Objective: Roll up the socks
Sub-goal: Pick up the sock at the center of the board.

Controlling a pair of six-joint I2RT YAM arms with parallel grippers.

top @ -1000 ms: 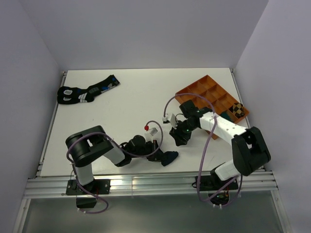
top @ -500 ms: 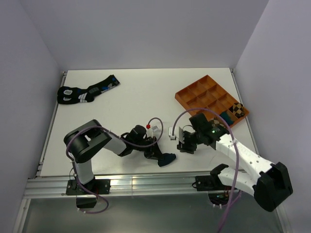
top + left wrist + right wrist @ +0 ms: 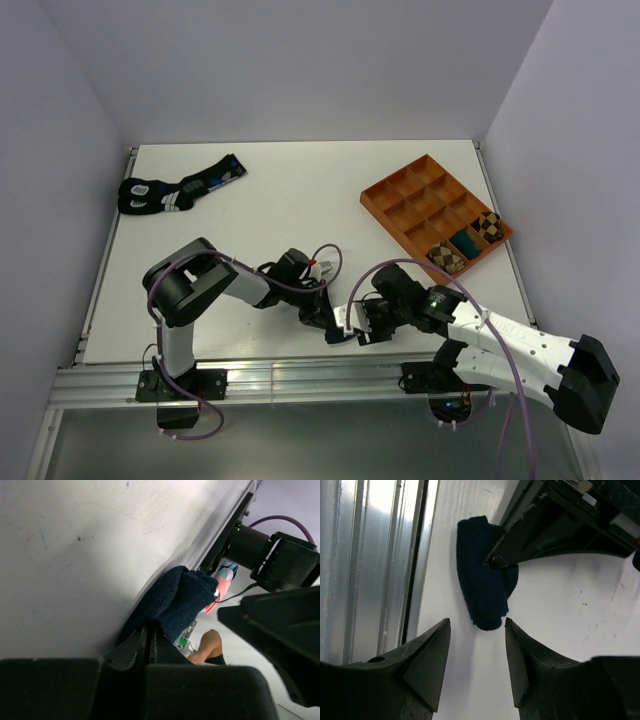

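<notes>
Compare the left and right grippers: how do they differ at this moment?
The left gripper is shut, pinching the navy sock; the right gripper is open and holds nothing. The left touches the sock; the right only points at it, its fingers clear of the fabric. Both are low over the table, close to its near edge.

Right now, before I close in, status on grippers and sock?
Left gripper shut on navy sock. Right gripper open, hovering just short of it. Sock between the grippers, near the table edge.
</notes>
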